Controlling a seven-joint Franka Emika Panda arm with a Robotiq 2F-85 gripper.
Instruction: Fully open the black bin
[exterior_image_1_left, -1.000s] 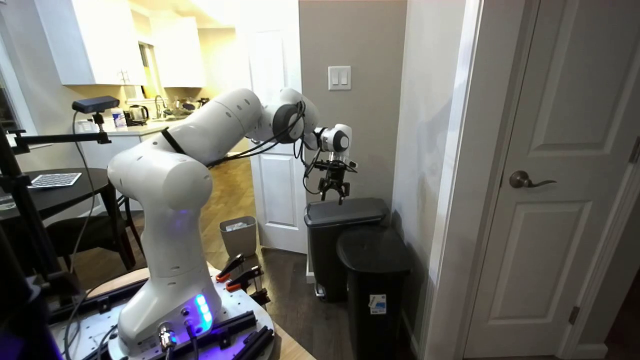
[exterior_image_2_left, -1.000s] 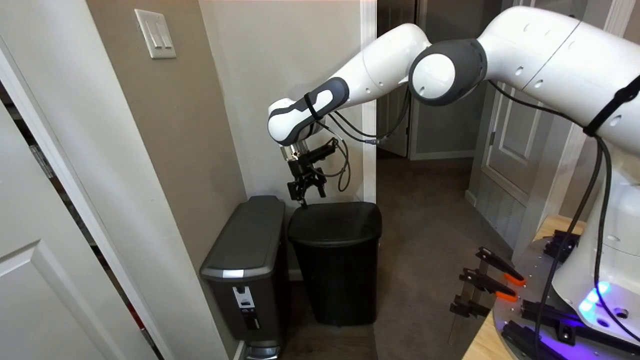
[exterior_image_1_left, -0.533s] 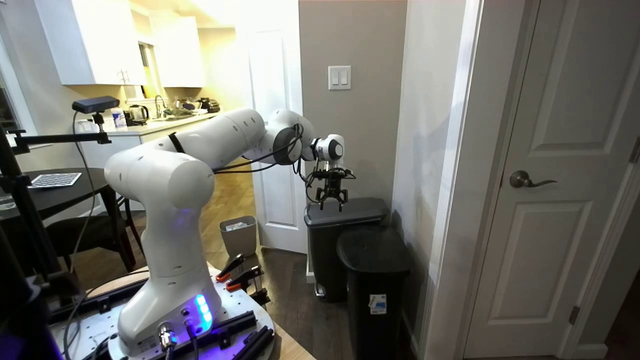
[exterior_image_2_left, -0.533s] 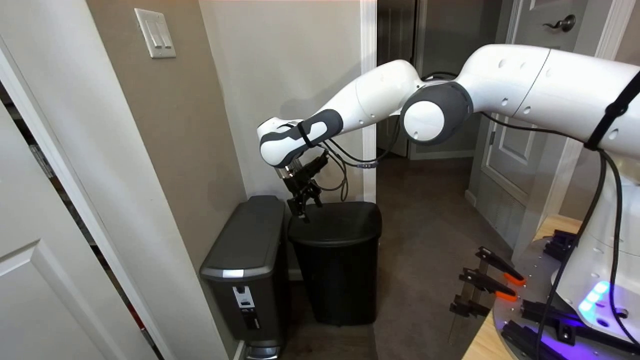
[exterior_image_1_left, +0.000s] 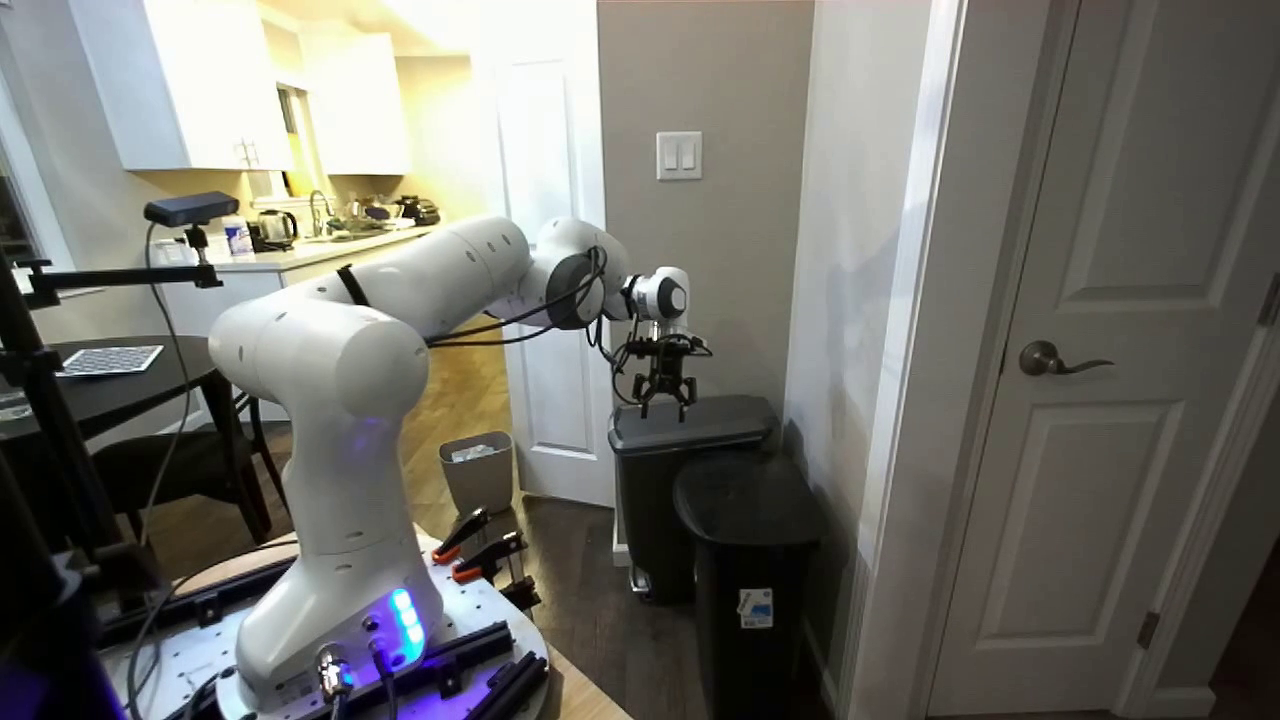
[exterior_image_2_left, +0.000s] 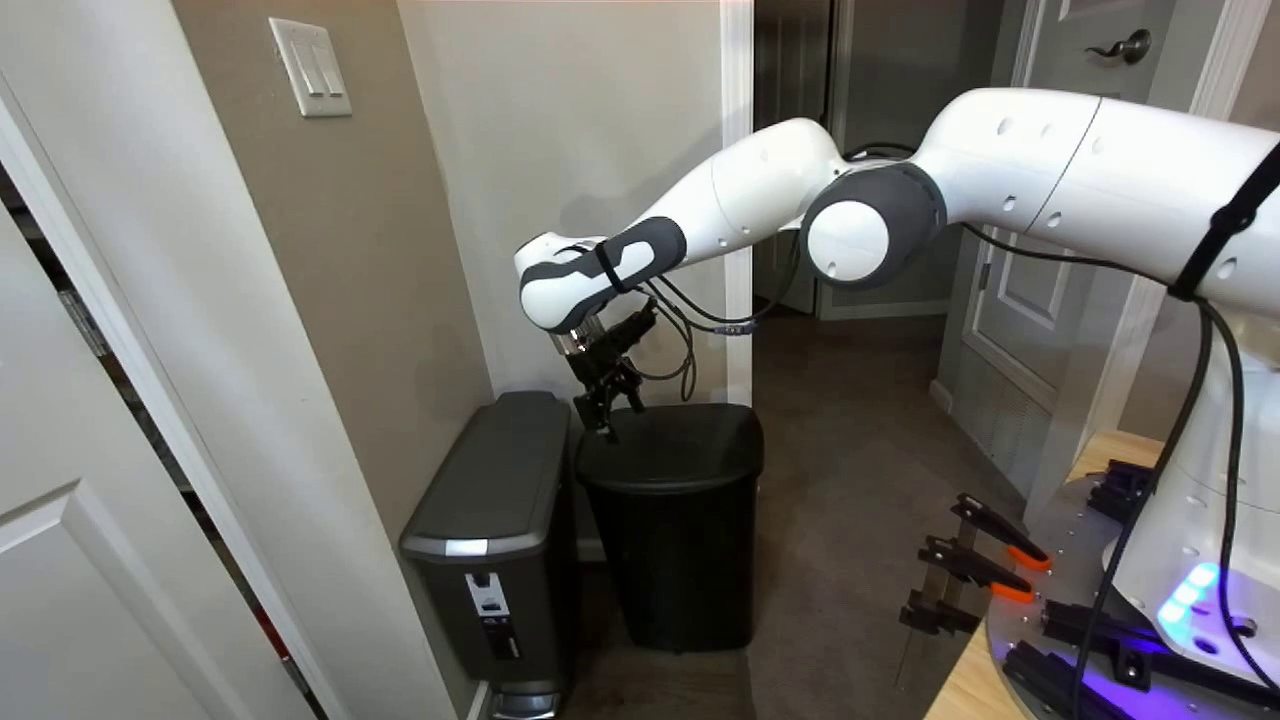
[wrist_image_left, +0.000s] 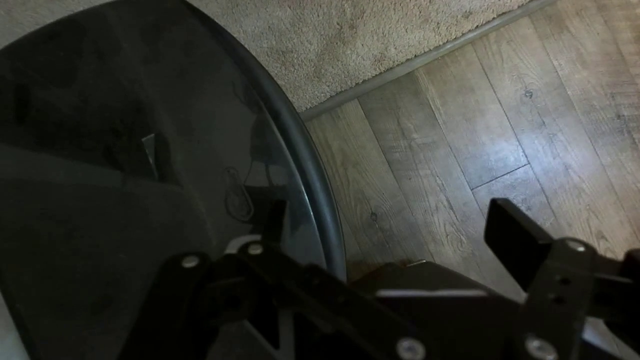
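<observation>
The tall black bin (exterior_image_1_left: 755, 600) stands upright at the wall corner, a pale label on its side. It also shows in an exterior view (exterior_image_2_left: 680, 560). Its flat lid (exterior_image_2_left: 675, 440) is shut. In the wrist view the lid (wrist_image_left: 125, 100) fills the left side. My gripper (exterior_image_1_left: 664, 412) is open and empty, fingers pointing down. In an exterior view the gripper (exterior_image_2_left: 622, 420) is at the lid's edge facing the grey bin. In the wrist view the gripper (wrist_image_left: 391, 225) has one finger over the lid and one past its rim. I cannot tell whether it touches.
A wider grey bin (exterior_image_2_left: 490, 470) with a flat lid stands close beside the black bin. Walls stand behind both bins. A small waste basket (exterior_image_1_left: 477, 470) is on the floor near the white door. Clamps (exterior_image_2_left: 980, 560) stick out from the robot's table edge.
My arm and gripper came down toward the lid's edge in the first half second. Since then they have hardly moved. Both bins stay as they were.
</observation>
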